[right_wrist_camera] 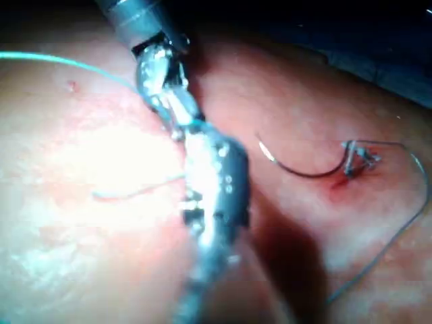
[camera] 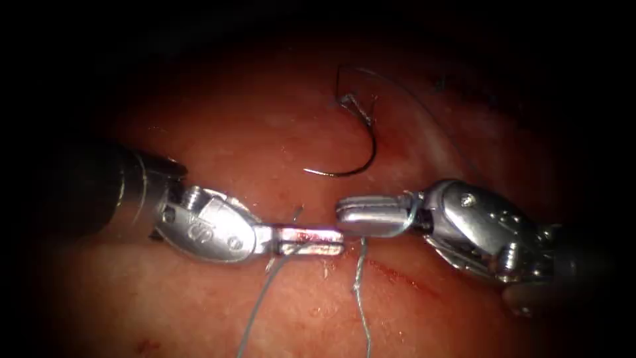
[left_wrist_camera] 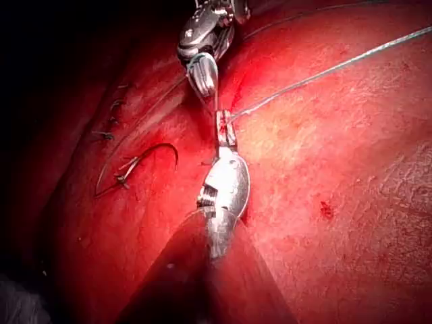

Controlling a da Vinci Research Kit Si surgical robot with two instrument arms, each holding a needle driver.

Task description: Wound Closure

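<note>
My left tool (camera: 310,240) had its two flat steel jaws pressed together on the thread (camera: 262,301), the pale grey strand trailing down from the tip toward the near edge of the endoscope view; the jaw faces were smeared with red fluid (camera: 306,236); behind them sat a rounded, polished wrist housing with a screw head, then a dark shaft running in level from the left. My right tool (camera: 368,216) met it almost tip to tip, its blunt, smooth jaws pressed together as well, with a loop of thread wrapped around them near the hinge; a second strand (camera: 360,292), slightly frayed, hung down from just under its tip; its bulkier wrist and shaft came in from the right, angled a little upward toward the tip. In the left wrist view the left tool (left_wrist_camera: 225,129) pointed straight away along its shaft, with the right tool (left_wrist_camera: 204,77) just beyond, and a taut thread line (left_wrist_camera: 324,71) ran off to the side. The needle (camera: 361,142) lay free on the tissue (camera: 232,132) beyond both tools, held by neither; it was a thin, dark, curved wire, sharp end toward the tools, its thread end beside a small knot of stitches (camera: 348,101). The tissue was wet, glossy and pinkish red, with a thin red cut line (camera: 397,273) under the right tool.
</note>
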